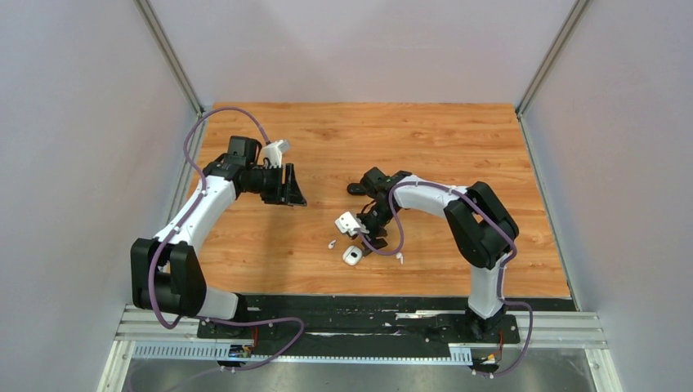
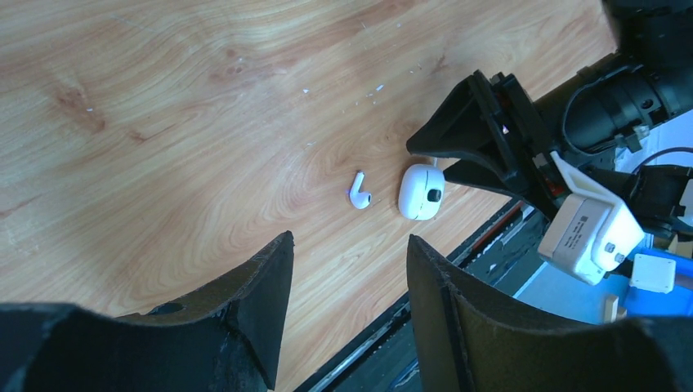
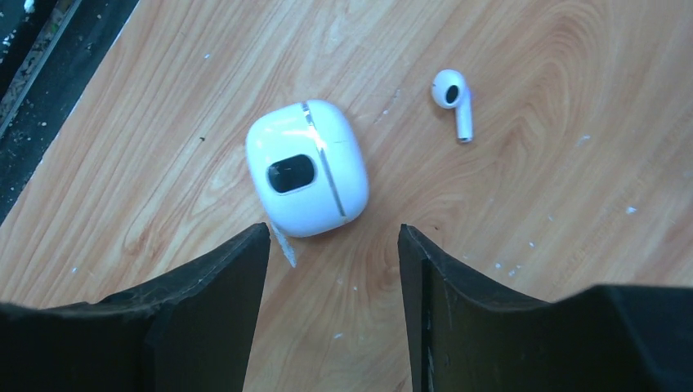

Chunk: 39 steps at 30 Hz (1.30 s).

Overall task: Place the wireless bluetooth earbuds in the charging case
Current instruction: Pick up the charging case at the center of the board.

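Note:
The white charging case (image 3: pixel 307 167) lies closed on the wooden table, its dark oval window facing up. It also shows in the top view (image 1: pixel 352 256) and the left wrist view (image 2: pixel 421 192). One white earbud (image 3: pixel 452 96) lies on the table beside it, also seen from the top (image 1: pixel 332 243) and in the left wrist view (image 2: pixel 359 193). A second tiny white piece (image 1: pixel 400 258) lies right of the case, too small to identify. My right gripper (image 3: pixel 333 237) is open and empty, just above and behind the case (image 1: pixel 369 238). My left gripper (image 2: pixel 347 249) is open and empty, far off at the left (image 1: pixel 292 194).
A thin white fleck (image 3: pixel 283 247) lies against the case near my right gripper's left finger. The table's black front edge (image 1: pixel 368 304) runs close to the case. The grey enclosure walls (image 1: pixel 98 163) stand on both sides and at the back.

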Each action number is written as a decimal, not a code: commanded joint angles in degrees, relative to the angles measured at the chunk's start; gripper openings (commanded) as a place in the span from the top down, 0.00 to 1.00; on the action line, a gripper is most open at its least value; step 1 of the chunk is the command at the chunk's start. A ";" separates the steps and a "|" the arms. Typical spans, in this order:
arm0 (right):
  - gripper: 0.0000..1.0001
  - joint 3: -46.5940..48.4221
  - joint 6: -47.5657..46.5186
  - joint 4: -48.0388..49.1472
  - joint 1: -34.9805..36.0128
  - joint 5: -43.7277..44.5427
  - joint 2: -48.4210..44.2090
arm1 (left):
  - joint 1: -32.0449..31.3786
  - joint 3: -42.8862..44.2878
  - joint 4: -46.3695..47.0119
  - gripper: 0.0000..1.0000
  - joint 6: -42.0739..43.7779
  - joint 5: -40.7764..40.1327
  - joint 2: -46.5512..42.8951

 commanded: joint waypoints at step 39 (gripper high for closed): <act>0.40 -9.06 13.02 14.50 1.97 -6.70 -4.31 | 1.37 1.36 1.95 0.41 -3.45 -0.70 4.30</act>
